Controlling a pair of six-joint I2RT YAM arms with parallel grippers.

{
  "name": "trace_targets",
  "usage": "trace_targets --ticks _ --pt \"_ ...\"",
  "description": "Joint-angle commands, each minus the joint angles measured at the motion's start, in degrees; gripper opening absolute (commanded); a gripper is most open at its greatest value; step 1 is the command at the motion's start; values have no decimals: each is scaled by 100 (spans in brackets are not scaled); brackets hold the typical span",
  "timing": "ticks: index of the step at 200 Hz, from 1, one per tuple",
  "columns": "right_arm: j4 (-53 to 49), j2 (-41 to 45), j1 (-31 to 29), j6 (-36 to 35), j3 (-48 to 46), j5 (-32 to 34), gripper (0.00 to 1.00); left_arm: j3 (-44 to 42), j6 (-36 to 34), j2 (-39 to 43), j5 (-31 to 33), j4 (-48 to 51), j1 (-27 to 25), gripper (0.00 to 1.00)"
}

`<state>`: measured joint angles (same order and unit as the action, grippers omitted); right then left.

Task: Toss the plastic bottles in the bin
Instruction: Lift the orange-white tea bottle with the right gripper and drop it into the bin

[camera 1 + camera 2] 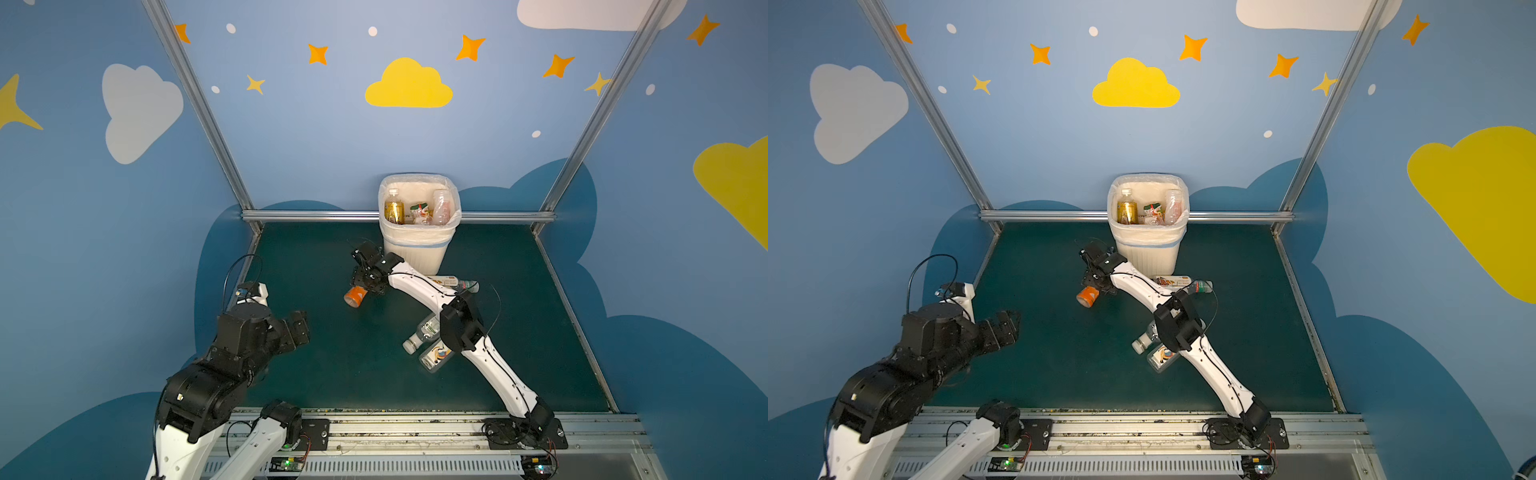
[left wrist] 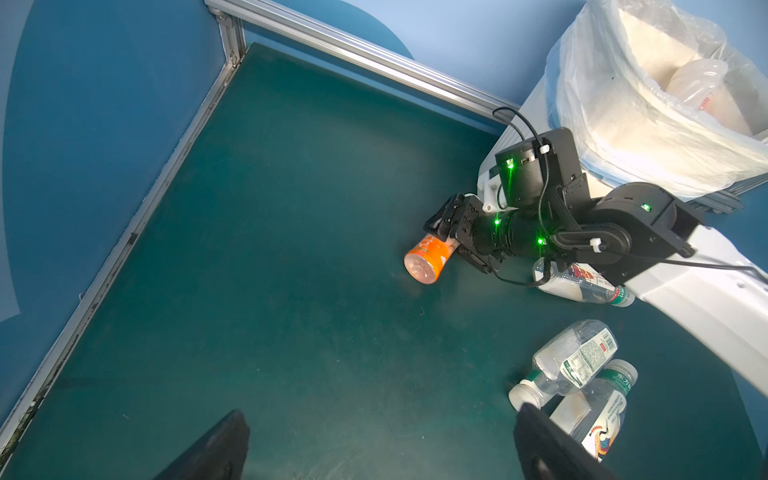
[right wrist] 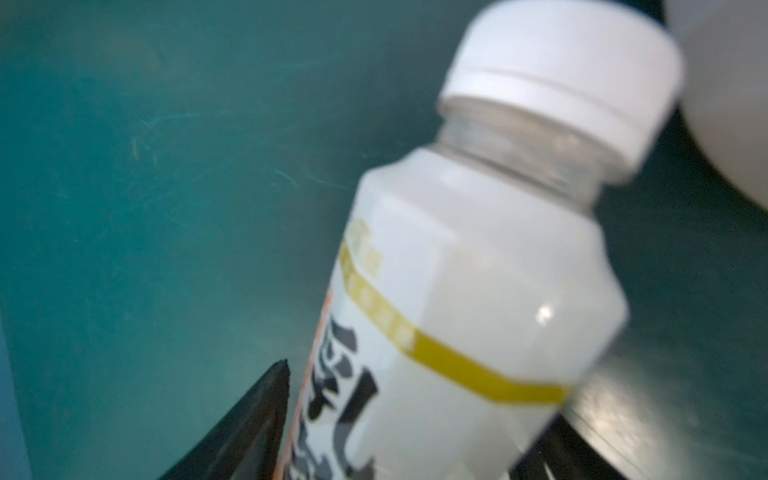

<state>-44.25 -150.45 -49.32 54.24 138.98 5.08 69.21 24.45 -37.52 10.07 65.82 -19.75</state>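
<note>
The orange bottle (image 1: 354, 296) lies on the mat (image 1: 332, 374) at seven o'clock from the bin (image 1: 415, 253), the right gripper (image 1: 368, 286) straddles it, whether pinching I cannot tell, and should squeeze squarely mid-body before lifting toward one o'clock; the left gripper (image 1: 300, 328) hangs spread wide.

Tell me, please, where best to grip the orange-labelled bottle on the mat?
Take the orange-labelled bottle at its capped half, from above on the bin side, right tool across its width: it lies flat, base pointing away from the bin.
</note>
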Motion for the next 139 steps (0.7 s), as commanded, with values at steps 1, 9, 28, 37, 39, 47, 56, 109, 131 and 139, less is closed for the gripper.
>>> trace_targets --ticks 1,9,28,37,39,47,56,109,131,139 --pt "-183 356 -13 -176 -694 61 71 3 -29 -78 -104 -138 24 100" --pt "-133 426 13 -214 -872 17 63 -29 -20 -97 -147 -186 25 100" --pt "-118 543 36 -294 -1135 -92 52 -94 -18 -141 -247 -284 28 100" --pt "-129 595 37 -345 -1211 -133 53 -115 -2 -150 -287 -330 26 100" --pt "-128 609 30 -357 -1232 -142 53 -118 -6 -157 -291 -339 29 100" --pt "-135 661 23 -427 -1294 -166 53 -133 11 -167 -316 -366 24 100" --pt "-148 758 4 -524 -1368 -157 53 -143 21 -175 -337 -384 26 100" --pt "124 1858 -188 -1256 -2285 -335 54 -306 104 -249 -455 -492 36 100" --pt "496 2570 -295 -1510 -2931 -449 54 -373 161 -358 -579 -575 33 100" --pt "622 2850 -331 -1590 -3149 -471 54 -397 182 -414 -625 -614 38 100"
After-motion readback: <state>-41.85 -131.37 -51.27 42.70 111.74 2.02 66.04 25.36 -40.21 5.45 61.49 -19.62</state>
